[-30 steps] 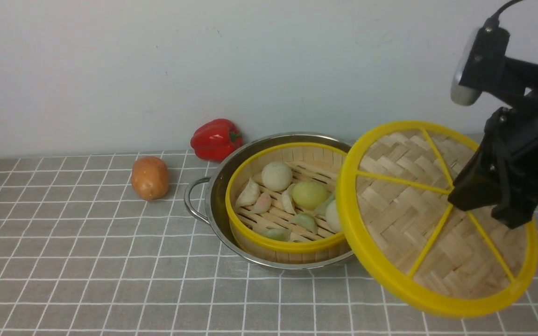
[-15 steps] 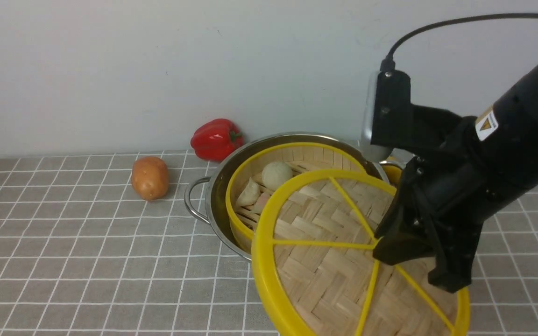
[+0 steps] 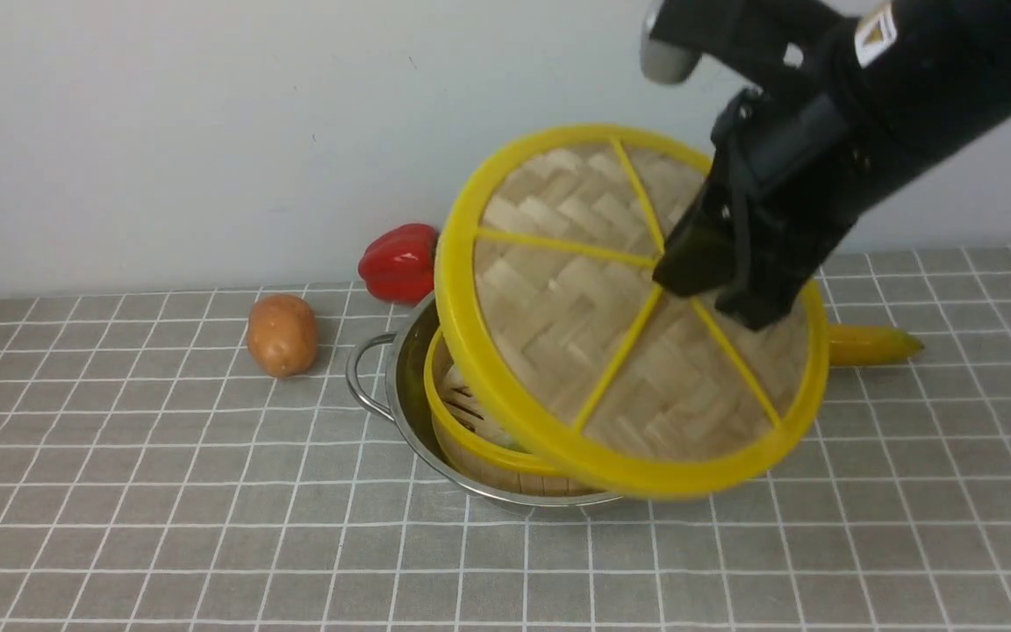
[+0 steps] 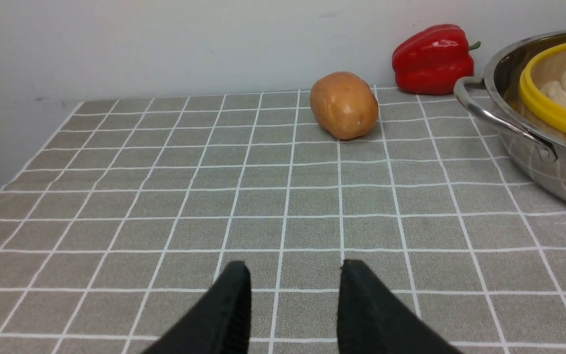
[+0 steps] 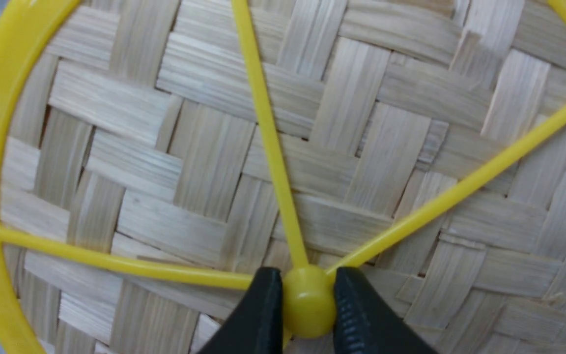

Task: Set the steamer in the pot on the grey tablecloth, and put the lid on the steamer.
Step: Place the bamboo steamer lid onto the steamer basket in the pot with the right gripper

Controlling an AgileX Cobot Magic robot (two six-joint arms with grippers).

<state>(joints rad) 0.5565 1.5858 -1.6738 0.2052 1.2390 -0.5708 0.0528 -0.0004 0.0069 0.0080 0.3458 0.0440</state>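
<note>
Lid [image 3: 558, 290] had swung up and left, hanging steeply tilted over steamer [image 3: 462, 434], which sat in pot [image 3: 402, 399] on cloth [image 3: 207, 491]. R gripper [image 5: 307, 295] clamped lid at centre; L gripper [image 4: 293, 290] open, empty. Risk: low rim could snag steamer's edge, or lid pivot btwn jaws.

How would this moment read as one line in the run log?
stage: lid placement | right gripper: shut on lid hub, lid tilted over steamer | steamer: in pot | left gripper: open, empty
</note>
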